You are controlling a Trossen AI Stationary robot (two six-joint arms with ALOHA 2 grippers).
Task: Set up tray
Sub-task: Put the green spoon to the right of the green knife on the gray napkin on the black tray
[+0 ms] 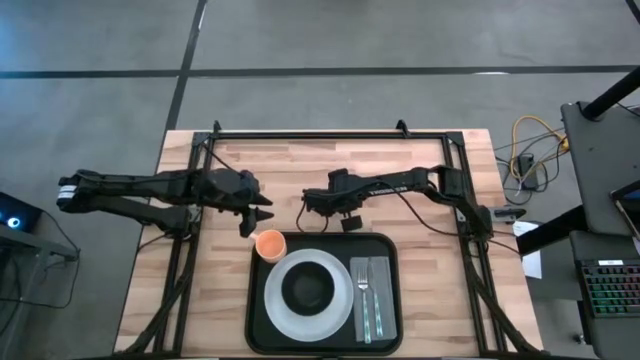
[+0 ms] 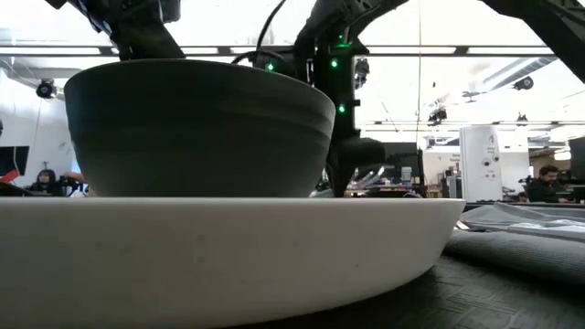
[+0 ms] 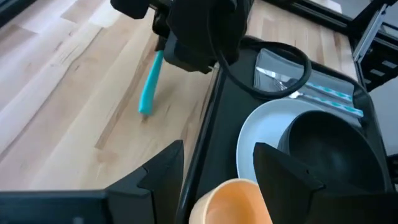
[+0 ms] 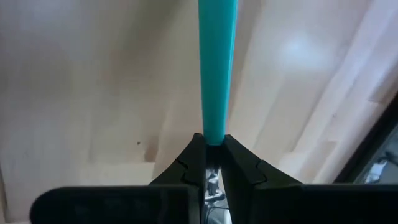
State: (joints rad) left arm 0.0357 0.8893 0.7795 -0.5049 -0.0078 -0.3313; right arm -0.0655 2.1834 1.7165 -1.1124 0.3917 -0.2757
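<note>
Mostly filled: black round-cornered tray (image 1: 258, 300), low rim, holding white plate (image 1: 283, 312)

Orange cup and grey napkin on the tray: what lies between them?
In the high view, the white plate with the dark bowl on it lies between the orange cup and the grey napkin, all on the tray.

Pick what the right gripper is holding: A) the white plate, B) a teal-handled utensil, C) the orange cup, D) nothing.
B: in the right wrist view the right gripper is shut on the teal handle over the wooden table, while the orange cup stands on the tray near the open left gripper.
</note>
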